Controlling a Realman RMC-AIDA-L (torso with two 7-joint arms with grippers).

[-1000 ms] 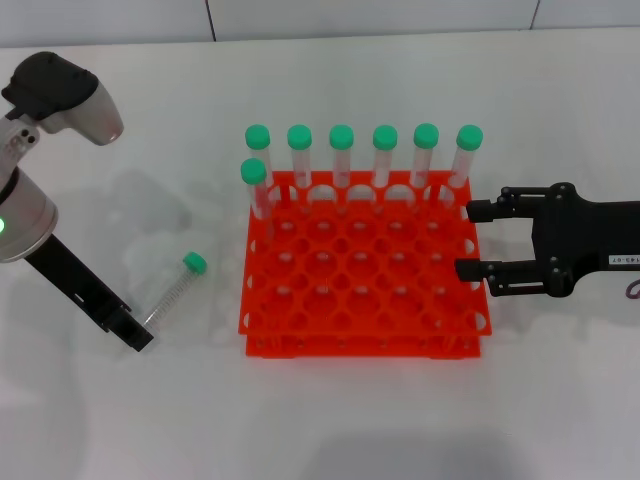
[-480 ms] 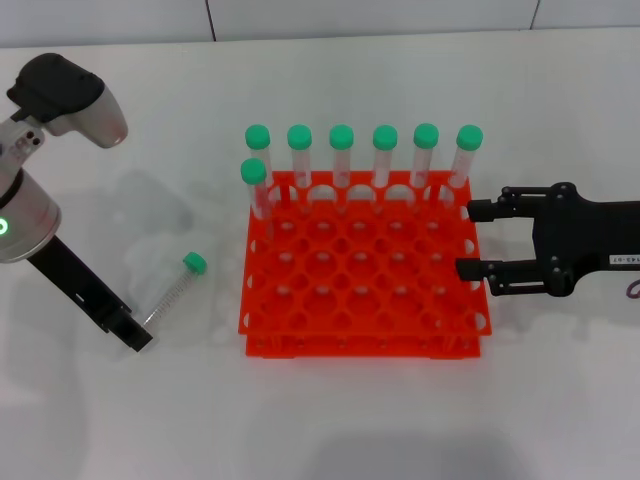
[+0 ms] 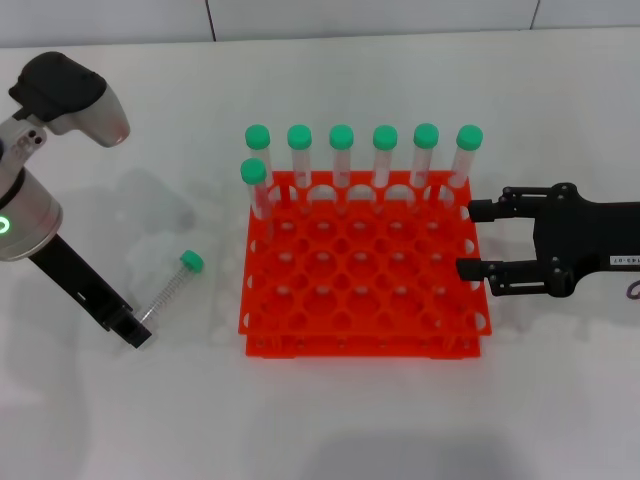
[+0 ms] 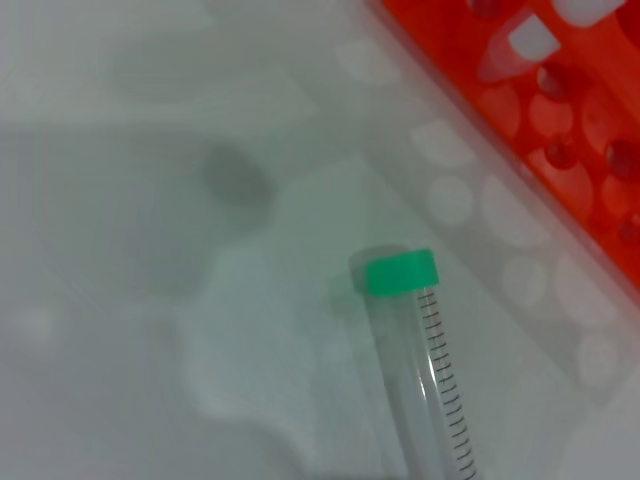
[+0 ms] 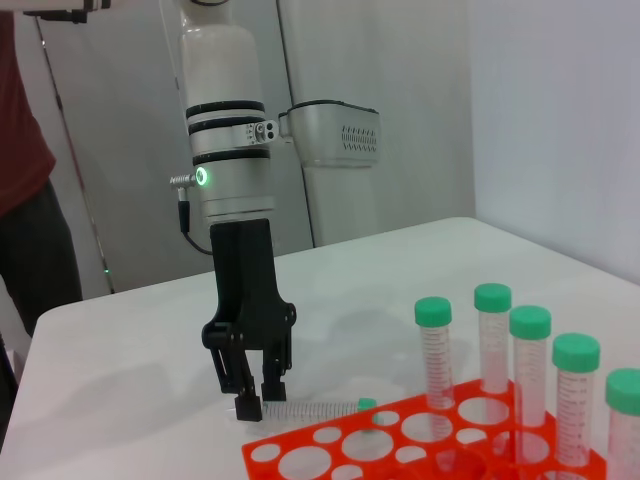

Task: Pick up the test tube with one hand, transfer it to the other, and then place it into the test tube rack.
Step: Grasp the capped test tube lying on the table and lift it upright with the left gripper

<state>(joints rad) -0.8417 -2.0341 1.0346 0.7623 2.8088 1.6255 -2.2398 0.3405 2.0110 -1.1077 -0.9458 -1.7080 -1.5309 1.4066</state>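
White worktop (image 3: 400, 420), wide bare margins on every side. Red rack (image 3: 364, 300) mid-worktop; back row + one hole in the next row hold seven green-capped tubes (image 3: 341, 150), other holes free. Right end effector (image 3: 470, 240) parked at rack's right edge, fingers apart, nothing held. Left end effector (image 3: 135, 333) low over worktop w/ fingers down at the clear end of the loose test tube (image 3: 172, 289), which lies flat just left of rack, cap toward rack; grip not discernible. Progress: early — pickup not completed; handover and racking remain. Open room left of rack suits lift; transfer should clear the standing caps.
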